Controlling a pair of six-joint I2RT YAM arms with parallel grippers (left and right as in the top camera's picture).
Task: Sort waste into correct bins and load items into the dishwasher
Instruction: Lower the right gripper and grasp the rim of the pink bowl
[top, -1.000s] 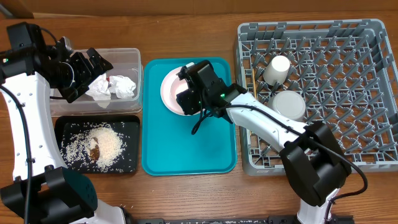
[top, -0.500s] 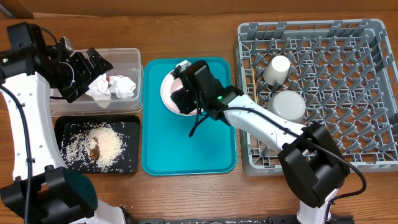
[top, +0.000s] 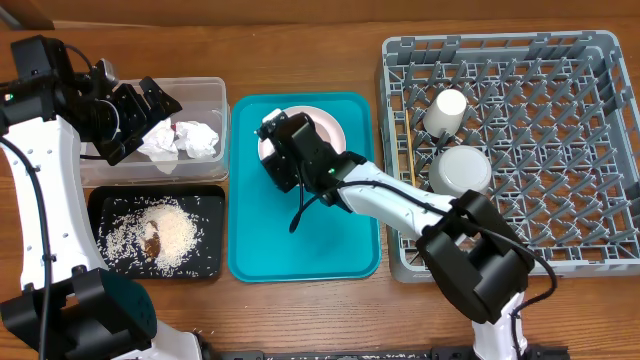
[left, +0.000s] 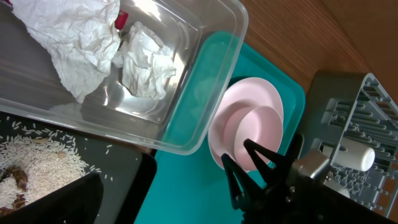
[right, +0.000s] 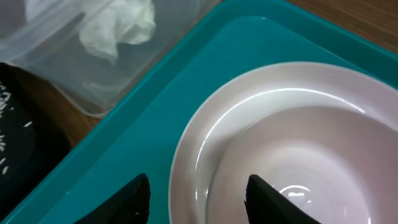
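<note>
The whole bench (top: 300, 45) is seen from straight overhead. The pink plate (right: 280, 81) is shown close up in the right wrist view, and from farther off in the left.

I count one teal serving tray (top: 300, 250), one pale pink plate (left: 245, 92) and one pink bowl (left: 255, 127). One clear tub (left: 134, 102), two crumpled white napkins (left: 68, 37), one small red wrapper (left: 122, 18). One black tray (top: 205, 255), one heap of rice (top: 170, 228), one brown scrap (top: 152, 243). One grey dish rack (top: 560, 150), one cream cup (top: 447, 108), one grey-white bowl (top: 465, 168).

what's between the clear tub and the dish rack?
Overhead and left wrist views: the teal tray, carrying the pink plate and pink bowl, with the right gripper over them.
</note>
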